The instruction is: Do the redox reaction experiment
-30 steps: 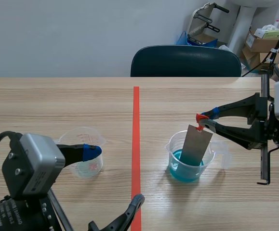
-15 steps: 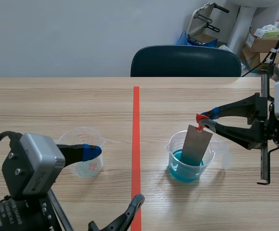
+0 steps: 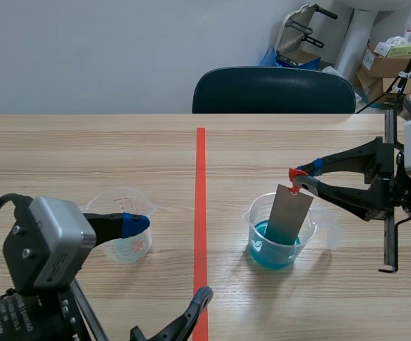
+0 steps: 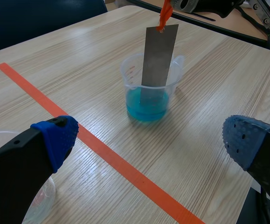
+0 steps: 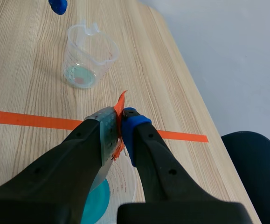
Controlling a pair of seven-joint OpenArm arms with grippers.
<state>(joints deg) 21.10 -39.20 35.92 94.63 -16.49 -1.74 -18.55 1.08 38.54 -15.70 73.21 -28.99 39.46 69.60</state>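
Observation:
A grey metal strip [image 3: 289, 213] stands tilted in a clear beaker [image 3: 281, 231] of blue liquid, right of the red tape line. An orange tag [image 3: 295, 173] at the strip's top is pinched by my right gripper [image 3: 301, 177], which is shut on it. In the right wrist view the tag [image 5: 120, 109] shows between the fingers, the blue liquid [image 5: 95, 203] below. My left gripper [image 4: 148, 140] is open, low at the near left, with the beaker [image 4: 151, 86] and strip [image 4: 156, 53] ahead of it. A second clear beaker [image 3: 123, 224], nearly empty, sits by the left fingertip [image 3: 134, 224].
A dark chair [image 3: 272, 90] stands at the far table edge. Boxes and gear [image 3: 390, 57] are stacked at the back right. A metal stand [image 3: 388, 192] rises beside the right arm. The red tape line [image 3: 201, 213] runs down the table's middle.

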